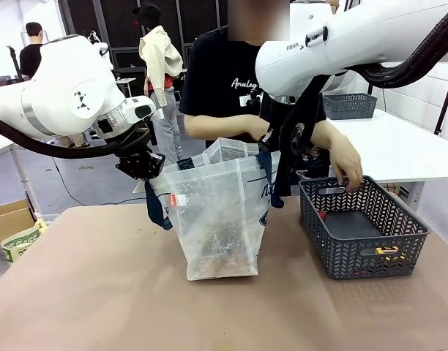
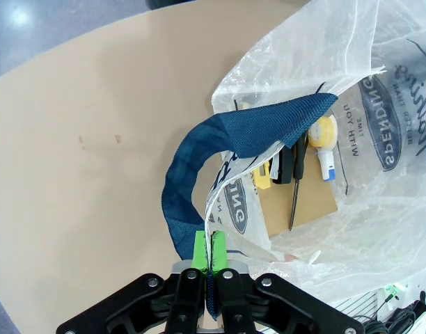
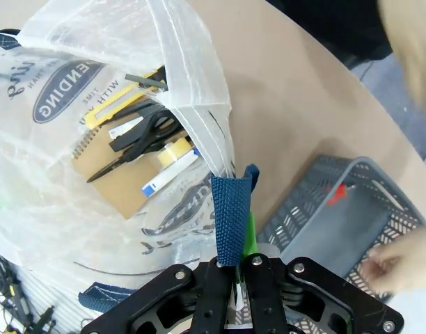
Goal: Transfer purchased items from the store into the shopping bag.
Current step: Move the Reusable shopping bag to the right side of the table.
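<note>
- Nearest the camera the brown desk carried the shopping bag, standing upright near the middle, and the dark grey basket just beside it on the robot's right.
- The bag looked thin and translucent, whitish with navy script and a small red tag on its side. Through its mouth a brown flat card, black scissors, a roll of tape and a yellow cutter lay at the bottom.
- In the basket a small yellow-and-black object sat against the near wall, seen through the lattice.
- The left jaws were fully shut on one navy handle and the right jaws fully shut on the second handle, so the mouth was stretched open between them.
- The step in hand appeared to be holding the bag open. It would go best with both handles level and well apart, taut without straining the thin film, and the basket side left clear.
- Farther off, the person's hand reached down over the basket's far rim.
</note>
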`<control>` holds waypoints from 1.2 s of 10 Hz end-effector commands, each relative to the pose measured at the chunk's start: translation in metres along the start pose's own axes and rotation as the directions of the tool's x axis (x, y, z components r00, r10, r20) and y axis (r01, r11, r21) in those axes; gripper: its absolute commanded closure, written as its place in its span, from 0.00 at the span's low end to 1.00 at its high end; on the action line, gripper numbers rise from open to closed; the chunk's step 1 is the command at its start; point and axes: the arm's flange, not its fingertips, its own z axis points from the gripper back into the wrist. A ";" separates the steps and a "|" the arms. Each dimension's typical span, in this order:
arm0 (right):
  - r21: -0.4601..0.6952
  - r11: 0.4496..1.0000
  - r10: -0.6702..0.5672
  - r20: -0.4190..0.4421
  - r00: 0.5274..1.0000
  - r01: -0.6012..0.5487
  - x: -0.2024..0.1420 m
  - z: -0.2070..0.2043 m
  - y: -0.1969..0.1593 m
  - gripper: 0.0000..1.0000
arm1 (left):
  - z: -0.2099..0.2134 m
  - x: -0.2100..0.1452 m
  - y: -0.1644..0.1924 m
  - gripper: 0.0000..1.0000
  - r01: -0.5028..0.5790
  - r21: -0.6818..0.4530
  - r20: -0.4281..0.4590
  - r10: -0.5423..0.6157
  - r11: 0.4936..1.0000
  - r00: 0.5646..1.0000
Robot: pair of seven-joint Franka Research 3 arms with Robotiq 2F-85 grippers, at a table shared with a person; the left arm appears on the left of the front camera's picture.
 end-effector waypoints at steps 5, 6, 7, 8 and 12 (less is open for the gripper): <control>-0.002 1.000 -0.009 0.000 1.000 0.009 -0.001 0.000 -0.001 1.00 | 0.000 0.000 0.000 1.00 -0.015 0.006 0.005 0.015 1.000 1.000; -0.002 1.000 -0.009 0.000 1.000 0.009 -0.001 0.000 -0.001 1.00 | 0.000 0.000 0.000 1.00 -0.015 0.006 0.005 0.015 1.000 1.000; -0.002 1.000 -0.009 0.000 1.000 0.009 -0.001 0.000 -0.001 1.00 | 0.000 0.000 0.000 1.00 -0.015 0.006 0.005 0.015 1.000 1.000; -0.002 1.000 -0.009 0.000 1.000 0.009 -0.001 0.000 -0.001 1.00 | 0.000 0.000 0.000 1.00 -0.015 0.006 0.005 0.015 1.000 1.000; -0.002 1.000 -0.009 0.000 1.000 0.009 -0.001 0.000 -0.001 1.00 | 0.000 0.000 0.000 1.00 -0.015 0.006 0.005 0.015 1.000 1.000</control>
